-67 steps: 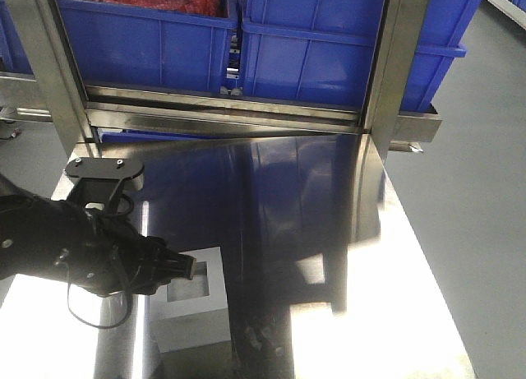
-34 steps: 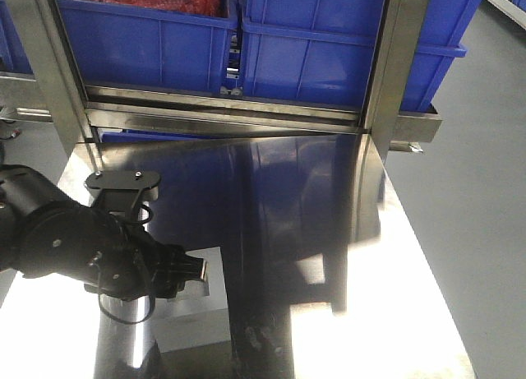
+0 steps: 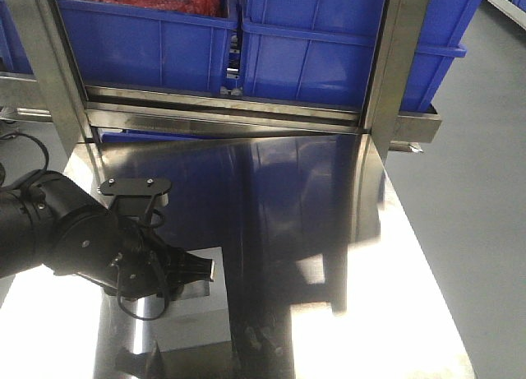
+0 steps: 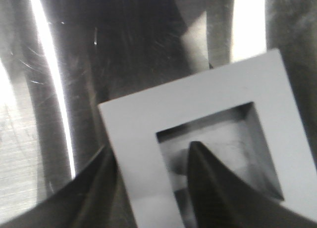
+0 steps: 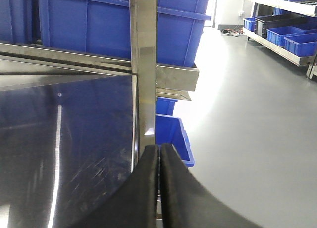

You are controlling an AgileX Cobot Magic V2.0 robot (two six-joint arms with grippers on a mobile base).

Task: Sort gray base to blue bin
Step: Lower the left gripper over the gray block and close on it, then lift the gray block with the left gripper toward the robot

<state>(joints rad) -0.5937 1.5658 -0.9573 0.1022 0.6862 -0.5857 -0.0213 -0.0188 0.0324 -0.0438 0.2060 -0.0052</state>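
The gray base [image 3: 194, 320] lies on the steel table near its front left, recess facing up. My left gripper [image 3: 207, 270] is open and low over it. In the left wrist view the gray base [image 4: 198, 94] fills the right half; my left gripper [image 4: 148, 154] straddles its left wall, with one finger inside the recess and the other outside the block's left edge. Blue bins [image 3: 329, 50] stand on the rack behind the table. My right gripper [image 5: 159, 148] is shut and empty at the table's right edge.
A steel upright post [image 3: 394, 75] and a crossbar [image 3: 222, 112] bound the far side of the table [image 3: 329, 231]. A left blue bin [image 3: 140, 42] holds red material. A small blue bin [image 5: 173, 136] sits on the floor below the right edge.
My left arm has moved right and toward the block; its fingers now cover more of the gray base's top. The block has not moved.
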